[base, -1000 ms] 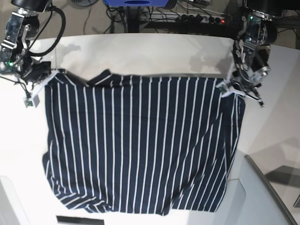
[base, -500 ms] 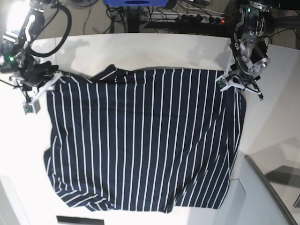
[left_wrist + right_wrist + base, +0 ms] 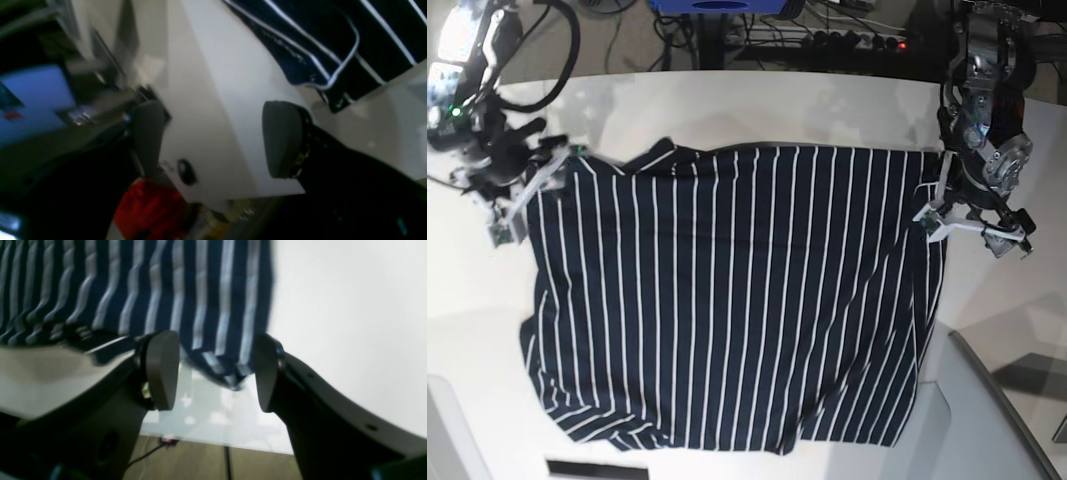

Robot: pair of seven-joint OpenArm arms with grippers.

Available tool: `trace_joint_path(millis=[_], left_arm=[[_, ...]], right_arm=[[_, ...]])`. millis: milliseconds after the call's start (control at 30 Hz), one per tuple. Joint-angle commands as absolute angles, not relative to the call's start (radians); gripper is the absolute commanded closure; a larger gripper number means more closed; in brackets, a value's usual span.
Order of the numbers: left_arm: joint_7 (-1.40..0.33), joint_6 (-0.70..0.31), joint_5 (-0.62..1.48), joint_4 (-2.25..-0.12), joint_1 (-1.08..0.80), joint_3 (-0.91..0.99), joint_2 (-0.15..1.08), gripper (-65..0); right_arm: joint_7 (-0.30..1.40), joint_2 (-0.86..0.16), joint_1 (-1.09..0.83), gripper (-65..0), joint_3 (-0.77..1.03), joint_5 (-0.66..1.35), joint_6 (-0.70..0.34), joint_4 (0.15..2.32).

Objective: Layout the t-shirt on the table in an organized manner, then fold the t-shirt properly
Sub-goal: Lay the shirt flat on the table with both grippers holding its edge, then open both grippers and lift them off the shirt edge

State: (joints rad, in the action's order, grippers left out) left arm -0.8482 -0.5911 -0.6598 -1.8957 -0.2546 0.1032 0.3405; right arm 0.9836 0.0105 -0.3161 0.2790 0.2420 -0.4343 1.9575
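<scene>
The navy t-shirt (image 3: 727,300) with thin white stripes lies spread flat on the white table (image 3: 747,105), its collar bunched at the far left. In the base view my right gripper (image 3: 527,195) sits at the shirt's far-left corner. In its wrist view the right gripper (image 3: 215,371) is open, and a loose shirt (image 3: 186,290) corner lies on the table below the fingers (image 3: 161,370). My left gripper (image 3: 967,228) hovers at the shirt's right edge. Its wrist view shows the left gripper (image 3: 217,136) open over bare table (image 3: 227,100), with the shirt (image 3: 333,40) hem just beyond it.
A grey panel (image 3: 997,420) covers the near-right corner beside the shirt. Behind the table's far edge are a blue box (image 3: 717,5), cables and a power strip (image 3: 857,40) on the floor. The table's right edge runs close to the left arm.
Both grippers have opened and let go of the shirt's far corners. The left arm rose at the right edge. The shirt's far edge now lies farther back and flat.
</scene>
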Motion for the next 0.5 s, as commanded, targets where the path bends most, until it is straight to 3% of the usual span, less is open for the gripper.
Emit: trace_joint_path(millis=[0,133,200,267,367,467], left_arm=[[-0.845,-0.581,-0.67,-1.899,-0.217,0.12,0.328,-44.9],[-0.845,-0.581,-0.581,-1.787,-0.134,0.182,0.268,-44.4],[-0.843,-0.578,-0.547,-1.699,-0.09,0.2,0.246,-40.2],[-0.842,-0.578,-0.526,-1.609,-0.051,0.2,0.243,-28.8],[-0.819,-0.576,-0.522,-1.514,-0.019,0.219,0.243,-2.1],[-0.762,-0.576,-0.53,-1.494,-0.024,0.282,0.243,0.0]], right_arm=[[0.969,0.01,-0.341,-33.3,0.249,0.277,-0.44,1.975],[0.885,0.008,-0.438,-33.3,0.137,0.32,-0.44,1.962],[0.845,0.007,-0.467,-33.3,0.065,0.317,-0.438,1.937],[0.814,0.005,-0.469,-33.3,0.016,0.317,-0.435,1.888],[0.753,0.005,-0.444,-33.3,-0.025,0.315,-0.433,1.782],[0.7,0.007,-0.432,-33.3,-0.045,0.315,-0.403,1.716]])
